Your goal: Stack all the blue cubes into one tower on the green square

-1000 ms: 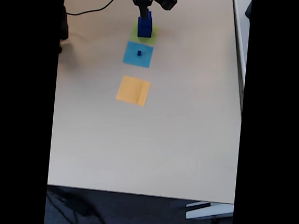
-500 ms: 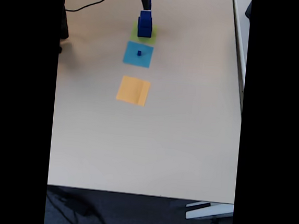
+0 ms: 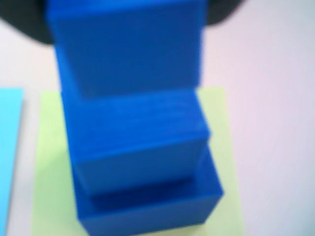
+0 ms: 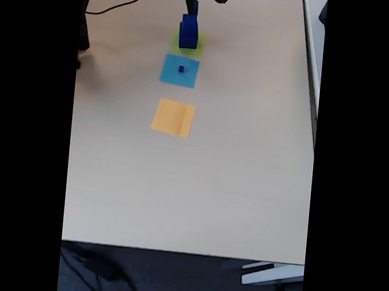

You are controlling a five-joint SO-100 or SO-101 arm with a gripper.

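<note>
Two blue cubes stand stacked as a tower (image 4: 188,30) on the green square (image 4: 188,47) at the far end of the table. The wrist view looks down on that tower from close by: a top cube (image 3: 128,44) and a larger bottom cube (image 3: 147,209), with the green square (image 3: 51,167) under them. A tiny blue cube (image 4: 181,69) sits apart on the light-blue square (image 4: 180,71). My gripper (image 4: 190,5) is closed on a third cube. Its dark fingers (image 3: 22,22) show blurred at either side of the held cube.
An orange square (image 4: 174,117) lies nearer than the light-blue one. A black cable (image 4: 125,7) runs over the table's far left. The table's near edge (image 4: 182,252) and right edge bound the wide bare surface. The light-blue square (image 3: 9,147) borders the wrist view's left.
My gripper has moved toward the far edge of the fixed view. The tower stays standing on the green square, and the tiny cube has not moved.
</note>
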